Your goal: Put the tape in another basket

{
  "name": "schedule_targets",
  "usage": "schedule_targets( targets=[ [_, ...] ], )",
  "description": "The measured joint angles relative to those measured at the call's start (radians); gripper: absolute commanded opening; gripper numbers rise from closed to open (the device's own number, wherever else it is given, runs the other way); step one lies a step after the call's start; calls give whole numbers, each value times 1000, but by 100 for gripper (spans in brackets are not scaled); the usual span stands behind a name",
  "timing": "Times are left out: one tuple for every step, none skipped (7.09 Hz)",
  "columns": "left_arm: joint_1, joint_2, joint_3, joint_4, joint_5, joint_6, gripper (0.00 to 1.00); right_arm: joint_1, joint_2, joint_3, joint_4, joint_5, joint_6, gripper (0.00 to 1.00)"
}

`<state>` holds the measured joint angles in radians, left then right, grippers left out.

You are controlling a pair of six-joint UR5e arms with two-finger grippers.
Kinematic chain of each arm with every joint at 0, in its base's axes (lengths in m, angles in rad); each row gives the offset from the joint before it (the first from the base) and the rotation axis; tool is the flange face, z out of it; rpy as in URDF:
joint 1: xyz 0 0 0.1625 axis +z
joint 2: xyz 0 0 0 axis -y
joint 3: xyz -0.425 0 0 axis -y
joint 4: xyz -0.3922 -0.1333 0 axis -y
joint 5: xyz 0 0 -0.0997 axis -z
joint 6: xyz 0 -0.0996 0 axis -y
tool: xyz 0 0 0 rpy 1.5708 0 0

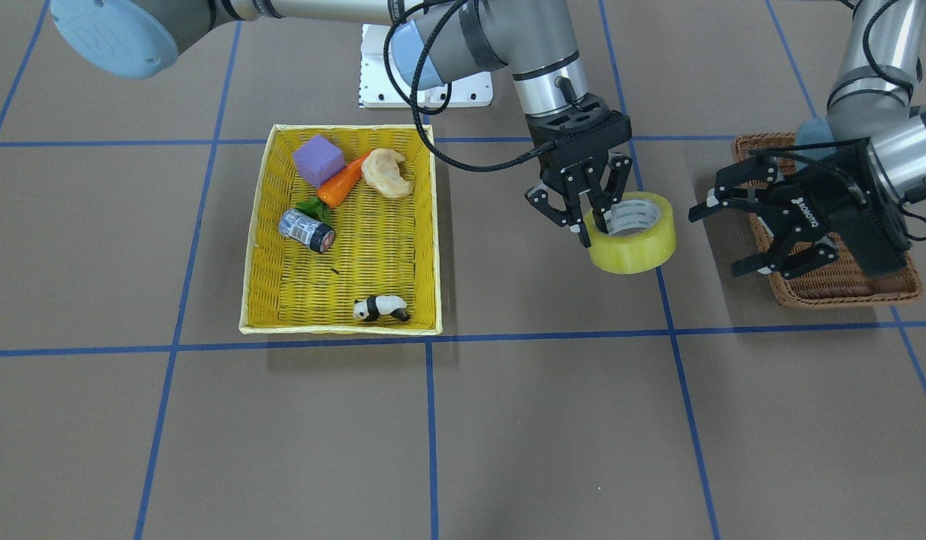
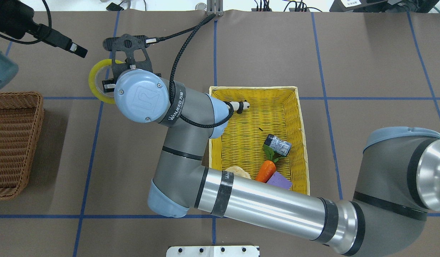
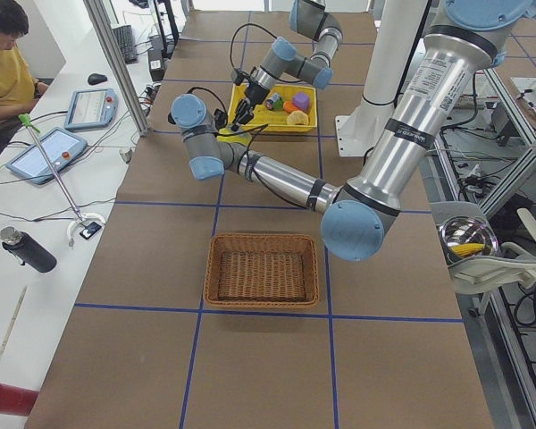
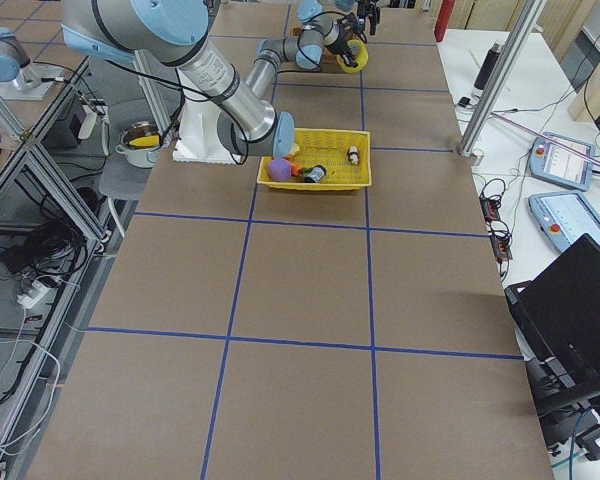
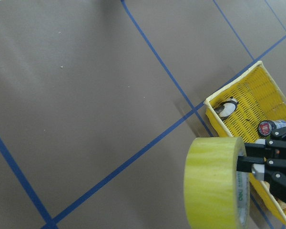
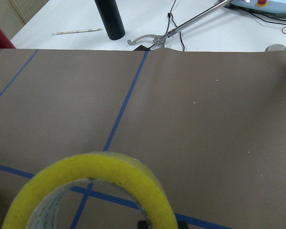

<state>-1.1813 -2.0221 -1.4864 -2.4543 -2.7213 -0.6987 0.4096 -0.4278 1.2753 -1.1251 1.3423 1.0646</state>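
The tape, a wide yellowish roll with a white printed core, hangs slightly tilted between the two baskets. My right gripper is shut on its wall, one finger inside the core and one outside. The roll also shows in the overhead view, the left wrist view and the right wrist view. The brown wicker basket lies beyond it, also in the overhead view. My left gripper is open and empty over that basket's near edge, jaws turned toward the tape.
The yellow woven basket holds a purple cube, a carrot, a pastry, a blue-grey cylinder with a red end and a toy panda. My right arm crosses over it.
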Motion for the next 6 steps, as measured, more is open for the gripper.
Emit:
schedule_targets(
  targets=[
    [11, -6, -1, -1, 0, -9, 98, -8, 0, 0, 23, -17, 0, 0],
    [24, -9, -1, -2, 0, -12, 98, -13, -1, 0, 42, -27, 0, 0],
    [35, -10, -1, -3, -1, -13, 98, -14, -1, 0, 51, -31, 0, 0],
    [43, -10, -1, -3, -2, -13, 95, -15, 0, 1, 55, -33, 0, 0],
    [48, -9, 0, -9, -2, -13, 65, -15, 0, 2, 56, -34, 0, 0],
    [52, -6, 2, -26, -2, -13, 28, -15, -1, 3, 57, -36, 0, 9]
  ],
)
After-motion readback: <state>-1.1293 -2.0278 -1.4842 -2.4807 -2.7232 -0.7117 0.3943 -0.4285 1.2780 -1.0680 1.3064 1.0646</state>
